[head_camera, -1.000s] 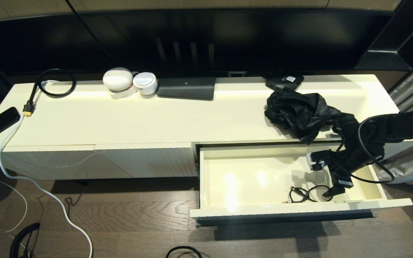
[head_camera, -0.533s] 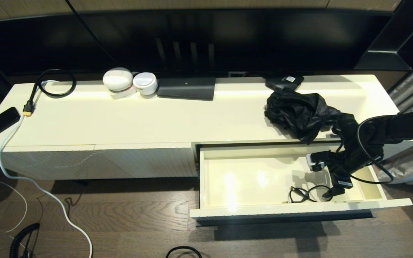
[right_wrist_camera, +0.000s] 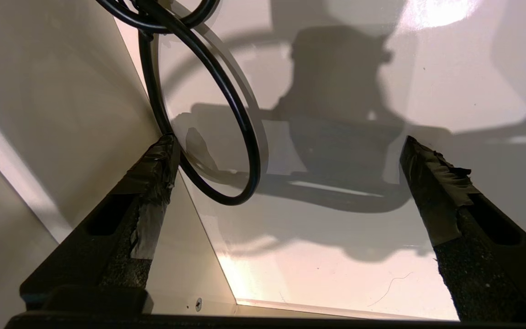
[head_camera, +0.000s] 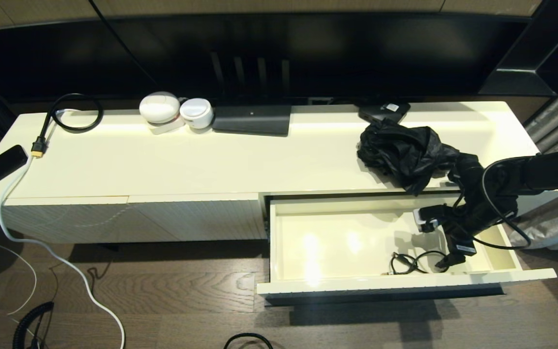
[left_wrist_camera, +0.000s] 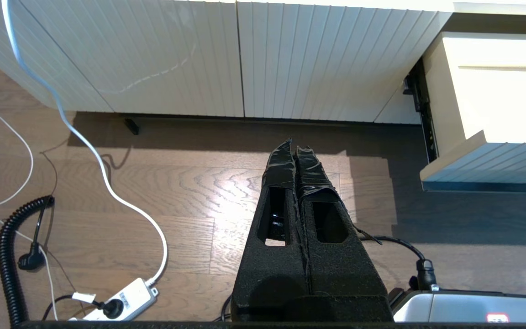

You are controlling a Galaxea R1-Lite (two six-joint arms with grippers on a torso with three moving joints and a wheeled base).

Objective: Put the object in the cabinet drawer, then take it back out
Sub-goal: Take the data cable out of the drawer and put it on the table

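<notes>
The right end effector [head_camera: 446,261] held still inside the cabinet drawer [head_camera: 347,242], fingers apart, leaving the cable [head_camera: 412,264] released: placement complete.

cable [head_camera: 412,263] in open cabinet drawer [head_camera: 337,286], cloth [head_camera: 405,152] behind

No legible text, brand, number or sign appears in any view. A small pale label on the dark device [head_camera: 384,111] at the upper right of the head view is too small to read.
</notes>
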